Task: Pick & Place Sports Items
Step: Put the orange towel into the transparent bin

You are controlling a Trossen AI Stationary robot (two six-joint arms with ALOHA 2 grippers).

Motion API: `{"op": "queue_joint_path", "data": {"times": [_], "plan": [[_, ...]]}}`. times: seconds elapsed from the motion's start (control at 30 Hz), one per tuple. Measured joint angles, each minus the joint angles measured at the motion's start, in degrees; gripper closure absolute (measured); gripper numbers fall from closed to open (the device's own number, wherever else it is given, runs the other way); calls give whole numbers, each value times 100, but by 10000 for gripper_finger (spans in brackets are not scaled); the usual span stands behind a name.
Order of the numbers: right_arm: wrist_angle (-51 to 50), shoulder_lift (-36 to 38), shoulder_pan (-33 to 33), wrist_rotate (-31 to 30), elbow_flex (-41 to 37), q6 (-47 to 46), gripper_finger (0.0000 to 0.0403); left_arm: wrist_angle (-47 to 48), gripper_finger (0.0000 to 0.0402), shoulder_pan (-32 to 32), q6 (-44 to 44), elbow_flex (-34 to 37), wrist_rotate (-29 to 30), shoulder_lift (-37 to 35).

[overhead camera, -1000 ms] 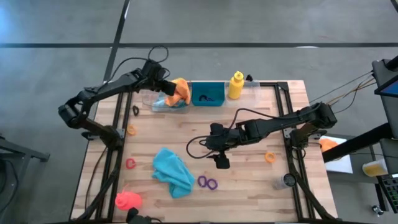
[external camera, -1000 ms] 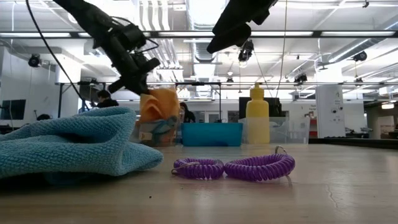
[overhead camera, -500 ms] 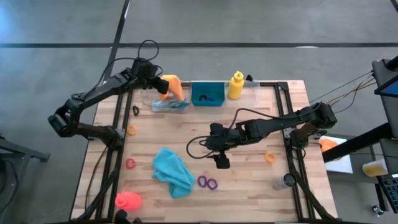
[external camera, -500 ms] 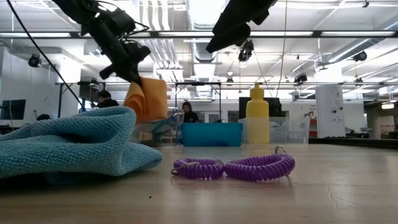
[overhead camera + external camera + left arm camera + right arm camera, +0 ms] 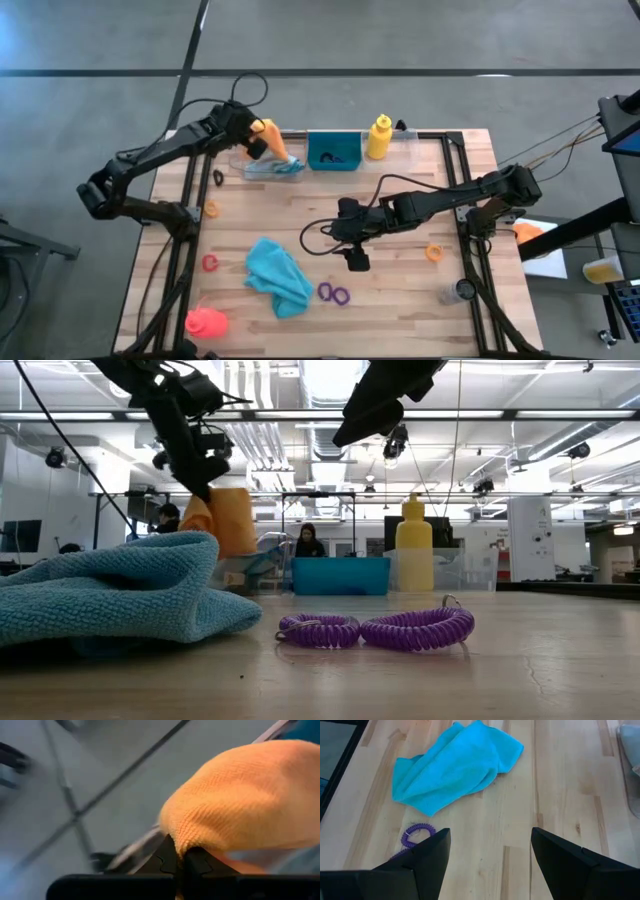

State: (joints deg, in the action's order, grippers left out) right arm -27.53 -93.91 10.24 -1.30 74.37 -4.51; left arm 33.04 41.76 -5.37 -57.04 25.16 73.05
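Item 1: orange cloth (image 5: 270, 136). Pinched by 1 fold between the closed fingers of the left gripper (image 5: 177, 857), hanging in the air above the clear tray (image 5: 272, 170) at the far left of the table (image 5: 400, 310). Most of the cloth dangles free below the grip.

Risk, judged: the hold is on a thin fold only, so the cloth could slip out during travel. The trailing end hangs close to the tray and to the pale blue cloth (image 5: 268, 166) lying in it, and could snag or drag either one.

Item 2: teal bin (image 5: 334, 151), just beside the tray, with the yellow bottle (image 5: 379, 137) at its other side. A wide swing of the cloth could tip the bottle.

Item 3: right gripper (image 5: 490, 857), fingers apart and holding nothing, hovering over mid-table near the teal cloth (image 5: 278, 274) and the purple rings (image 5: 335, 293). Well apart from the left arm; collision looks unlikely.

Item 4: pink-red bottle (image 5: 206, 321), lying at the near left corner.
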Motion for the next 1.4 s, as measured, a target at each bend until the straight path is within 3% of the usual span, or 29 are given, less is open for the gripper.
{"op": "queue_joint_path", "data": {"times": [0.27,0.47,0.6,0.8,1.1,1.4], "plan": [[4,0,-2,-17,-2,4,124,146,400,-230,-516,2,421,-3],[4,-1,-2,-17,-2,3,124,164,400,-339,-782,0,1795,-6],[8,0,-2,-20,-12,4,124,172,400,-457,-1437,0,2281,-21],[12,0,-4,-22,-90,4,124,186,400,-684,-2448,0,2334,-19],[335,0,-4,-22,-306,7,124,24,400,-928,-2653,7,2333,129],[371,0,-2,-22,-308,4,124,-53,400,-1297,-3180,11,2340,854]]}}
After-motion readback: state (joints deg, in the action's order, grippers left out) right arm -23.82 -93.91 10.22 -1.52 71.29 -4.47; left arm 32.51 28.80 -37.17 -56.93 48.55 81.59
